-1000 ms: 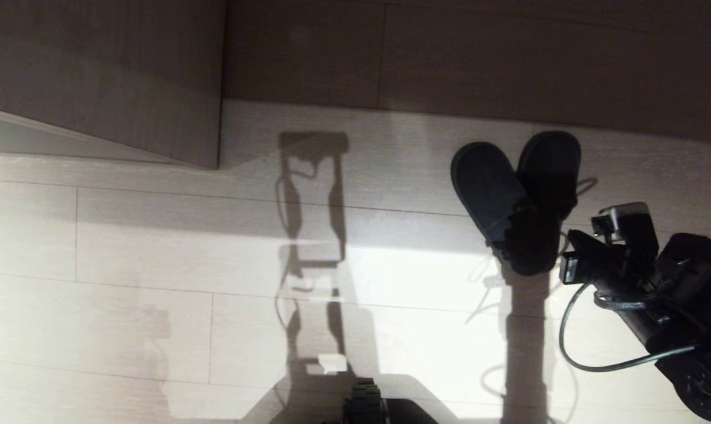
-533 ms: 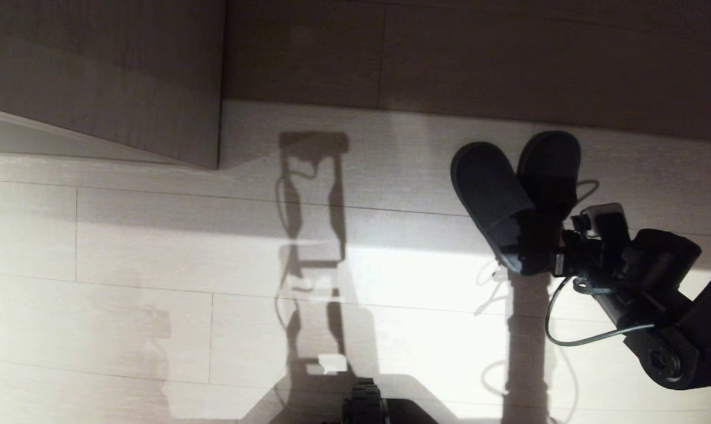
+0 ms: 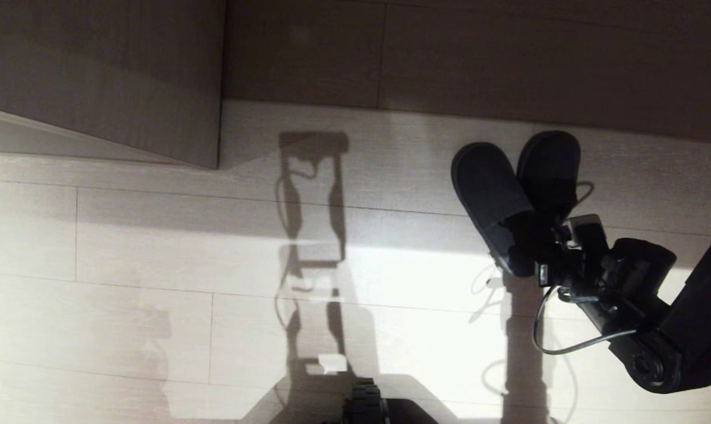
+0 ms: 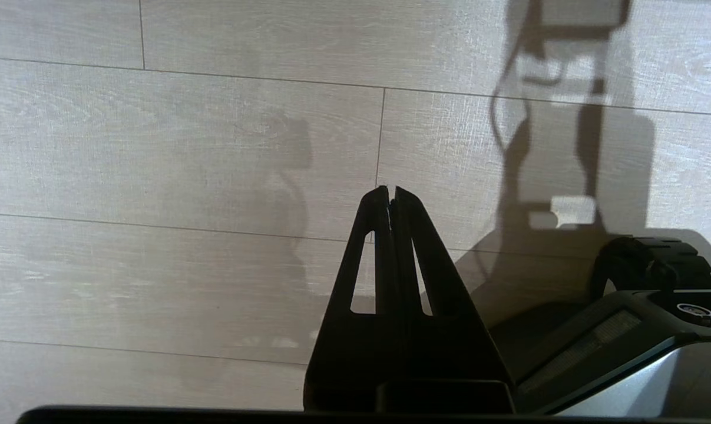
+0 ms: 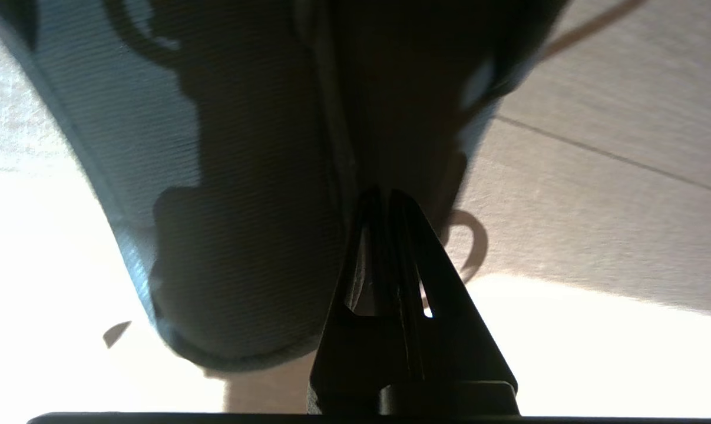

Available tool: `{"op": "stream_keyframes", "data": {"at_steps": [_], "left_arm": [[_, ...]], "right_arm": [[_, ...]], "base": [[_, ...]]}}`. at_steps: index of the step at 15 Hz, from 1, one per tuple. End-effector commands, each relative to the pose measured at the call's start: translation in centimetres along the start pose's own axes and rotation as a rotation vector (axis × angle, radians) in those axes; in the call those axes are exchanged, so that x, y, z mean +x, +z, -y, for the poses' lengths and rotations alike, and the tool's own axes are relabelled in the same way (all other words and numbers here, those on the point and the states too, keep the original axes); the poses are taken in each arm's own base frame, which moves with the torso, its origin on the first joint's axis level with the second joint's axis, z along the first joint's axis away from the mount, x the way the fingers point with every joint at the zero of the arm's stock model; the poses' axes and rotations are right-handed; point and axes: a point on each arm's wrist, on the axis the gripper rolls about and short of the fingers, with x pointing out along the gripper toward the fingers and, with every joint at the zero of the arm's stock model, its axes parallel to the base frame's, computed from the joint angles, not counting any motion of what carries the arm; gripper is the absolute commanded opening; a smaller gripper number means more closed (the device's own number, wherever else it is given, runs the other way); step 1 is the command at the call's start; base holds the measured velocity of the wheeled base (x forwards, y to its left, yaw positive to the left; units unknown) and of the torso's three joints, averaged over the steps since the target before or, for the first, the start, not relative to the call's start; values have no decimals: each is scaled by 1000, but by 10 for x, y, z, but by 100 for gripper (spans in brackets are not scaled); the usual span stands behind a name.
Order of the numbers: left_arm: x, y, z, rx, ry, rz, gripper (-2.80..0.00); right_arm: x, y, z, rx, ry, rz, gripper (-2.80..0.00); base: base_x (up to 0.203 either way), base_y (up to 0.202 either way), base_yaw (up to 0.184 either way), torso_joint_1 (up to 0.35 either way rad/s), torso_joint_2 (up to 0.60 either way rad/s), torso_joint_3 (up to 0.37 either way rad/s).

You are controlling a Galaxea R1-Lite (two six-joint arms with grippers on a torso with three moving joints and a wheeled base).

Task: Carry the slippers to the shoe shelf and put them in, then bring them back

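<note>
The slippers lie as a dark grey pair on the pale plank floor at the right, heels pointing away and toes overlapping: one (image 3: pixel 488 188) on the left, the other (image 3: pixel 548 165) beside it. My right gripper (image 3: pixel 541 256) reaches in low from the lower right. It is shut, and its tips are at the overlapping toes. In the right wrist view the shut right gripper (image 5: pixel 384 193) lies over the seam between the ribbed left slipper (image 5: pixel 243 176) and the shaded one (image 5: pixel 402 88). My left gripper (image 4: pixel 389 189) hangs parked over bare floor, shut and empty. The shoe shelf is out of view.
A wood-grain cabinet panel (image 3: pixel 96 76) juts out at the far left, and shaded wood-grain panels (image 3: pixel 449 53) run along the back. My base (image 3: pixel 367 406) shows at the bottom edge. A bright sun patch and the robot's shadow cross the floor (image 3: pixel 155 294).
My right arm has moved down and slightly left, bringing the shut gripper lower at the slippers' toes. The slippers and the left arm have stayed put.
</note>
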Motion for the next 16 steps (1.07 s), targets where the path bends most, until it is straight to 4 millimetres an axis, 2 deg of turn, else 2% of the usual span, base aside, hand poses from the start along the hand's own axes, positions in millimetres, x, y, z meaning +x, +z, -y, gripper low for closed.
{"op": "stream_keyframes", "data": {"at_steps": [1, 11, 13, 16], "left_arm": [[0, 0, 0, -1, 0, -2, -280], [0, 0, 0, -1, 0, -2, -280], [0, 0, 0, -1, 0, -2, -280], [0, 0, 0, -1, 0, 0, -280]], "right_arm": [[0, -1, -4, 0, 9, 1, -280], [-13, 1, -24, -3, 94, -1, -280], [-13, -2, -26, -6, 101, -13, -280], [-14, -14, -41, -10, 146, -51, -280]], "base": [[0, 0, 0, 0, 0, 0], [0, 0, 0, 0, 0, 0], [0, 0, 0, 0, 0, 0], [0, 0, 0, 0, 0, 0]]}}
